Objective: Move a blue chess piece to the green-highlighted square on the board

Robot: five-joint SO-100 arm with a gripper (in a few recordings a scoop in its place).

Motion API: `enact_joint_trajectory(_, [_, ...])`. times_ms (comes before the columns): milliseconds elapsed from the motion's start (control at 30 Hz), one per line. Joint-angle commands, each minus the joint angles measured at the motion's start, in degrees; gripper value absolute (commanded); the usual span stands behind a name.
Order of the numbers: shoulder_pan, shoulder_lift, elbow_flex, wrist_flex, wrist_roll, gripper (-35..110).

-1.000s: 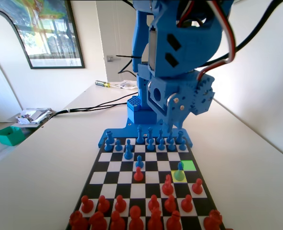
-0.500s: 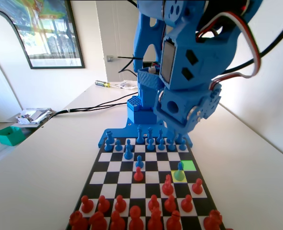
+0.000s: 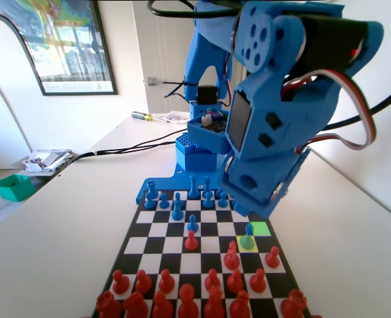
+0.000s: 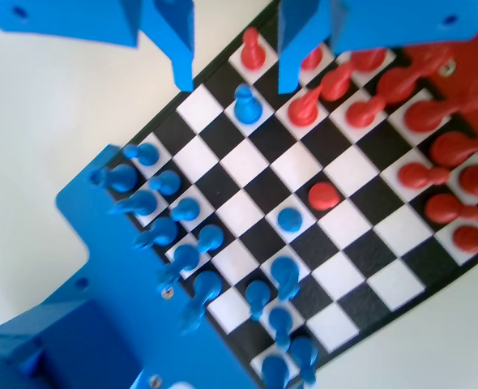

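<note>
The blue chess piece stands free below the spread gripper.

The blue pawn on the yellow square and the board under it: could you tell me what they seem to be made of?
The blue pawn looks like moulded or printed plastic, matte and one uniform colour. The board seems a thin flat sheet, printed card or vinyl perhaps; its squares look faintly glossy in the wrist view.

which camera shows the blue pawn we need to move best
The wrist view: the blue chess piece stands unobstructed from above, between the open hand's fingers. In the fixed view it is small, on the yellow square, below the arm.
</note>
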Motion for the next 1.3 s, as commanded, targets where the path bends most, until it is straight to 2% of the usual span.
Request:
enact_joint_trajectory(0, [-0.97, 2.02, -0.35, -3.96, 0.97, 13])
enact_joint_trajectory(167, [-1.05, 2.02, 2.55, -11.95, 5.1, 14])
enact_joint_trajectory(667, [-1.05, 5.54, 15.64, -21.27, 4.48, 15])
enact_joint_trajectory(1267, [-3.34, 6.33, 17.67, -25.66, 7.91, 14])
